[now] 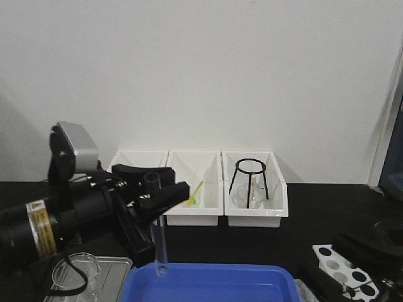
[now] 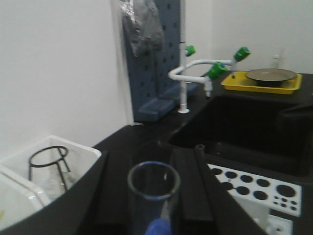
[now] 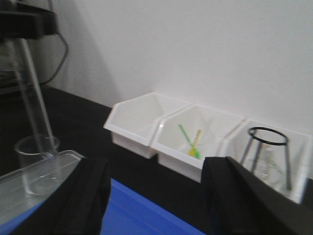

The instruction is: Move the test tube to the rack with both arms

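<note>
My left gripper (image 1: 154, 185) is shut on a clear glass test tube (image 1: 160, 248) and holds it upright, with its bottom tip just over the back rim of the blue tray (image 1: 252, 277). In the left wrist view the tube's open mouth (image 2: 153, 180) sits between the black fingers (image 2: 188, 191). The white rack (image 1: 343, 272) with round holes lies at the right, and it also shows in the left wrist view (image 2: 254, 188). My right gripper (image 1: 362, 251) is low beside the rack. In the right wrist view it (image 3: 154, 196) is open and empty, and the tube (image 3: 30, 93) stands far to its left.
Three white bins (image 1: 195, 189) stand at the back; the right one holds a black wire stand (image 1: 250, 179). A clear beaker (image 1: 75, 272) sits in a clear tray at the front left. A sink and a tap (image 2: 195, 73) lie to the right.
</note>
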